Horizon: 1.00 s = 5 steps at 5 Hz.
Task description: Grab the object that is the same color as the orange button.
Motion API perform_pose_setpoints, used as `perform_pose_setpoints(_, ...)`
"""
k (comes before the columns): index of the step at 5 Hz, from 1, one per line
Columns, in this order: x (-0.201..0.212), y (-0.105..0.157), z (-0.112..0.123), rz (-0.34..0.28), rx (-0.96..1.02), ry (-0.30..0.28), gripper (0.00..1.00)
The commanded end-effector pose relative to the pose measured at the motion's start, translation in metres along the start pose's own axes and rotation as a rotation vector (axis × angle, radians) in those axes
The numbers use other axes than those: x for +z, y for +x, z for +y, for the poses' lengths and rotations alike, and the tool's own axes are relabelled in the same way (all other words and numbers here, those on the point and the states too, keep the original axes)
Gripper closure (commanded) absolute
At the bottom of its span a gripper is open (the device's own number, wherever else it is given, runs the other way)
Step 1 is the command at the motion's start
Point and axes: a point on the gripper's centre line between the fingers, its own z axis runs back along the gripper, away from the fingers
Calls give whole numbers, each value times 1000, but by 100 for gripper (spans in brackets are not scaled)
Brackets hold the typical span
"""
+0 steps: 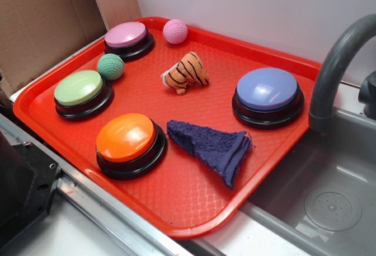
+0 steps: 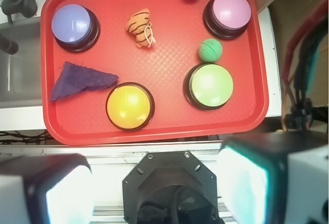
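Setting: pale wall behind, brown cardboard panel point(image 1: 41, 21) at the far left, a grey sink point(image 1: 329, 203) with a dark curved faucet point(image 1: 335, 62) to the right of the tray.
Bench: a light bench point(image 1: 88, 232) with a metal rail along its near edge carries a red tray point(image 1: 188, 209) with a raised rim.
Gripper: in the wrist view the gripper point(image 2: 154, 193) sits at the bottom of the frame, off the tray's near edge; its two pale, blurred fingers point(image 2: 252, 183) stand wide apart, released, with nothing between them.
Near edge of tray: the orange button point(image 1: 125, 138), a glossy orange dome on a black base, sits toward the near left corner; in the wrist view it looks yellowish under glare.
Beside it: a dark blue cloth point(image 1: 212, 146), crumpled into a rough triangle, lies just beside the orange button on the faucet side, close to touching.
Left edge: a green-topped button point(image 1: 79, 89) stands along the left edge, with a green ball point(image 1: 111, 66) just beside it on the far side.
Right edge: a blue-topped button point(image 1: 268, 91) sits near the right edge, close to the faucet.
Middle of tray: the plush tiger point(image 1: 185, 73), orange with black stripes and cream patches, lies on its side on bare tray, apart from every button and ball, beyond the cloth.
Far left corner: a pink-topped button point(image 1: 127, 36) stands here.
Far edge: a pink ball point(image 1: 175, 31) rests near the rim, just beside the pink-topped button.
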Motion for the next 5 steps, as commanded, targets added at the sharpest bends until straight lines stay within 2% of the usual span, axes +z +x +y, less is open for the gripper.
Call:
perform_pose_setpoints(1, 0, 0, 0, 0, 0, 0, 0)
perform_pose_setpoints(2, 1, 36, 17, 4, -5, -13, 0)
perform_pose_setpoints(3, -9, 85, 10, 21, -135, -50, 0)
perform_pose_setpoints(4, -18, 121, -11, 26, -282, -64, 0)
perform_pose_setpoints(5, -49, 161, -57, 72, -528, -96, 0)
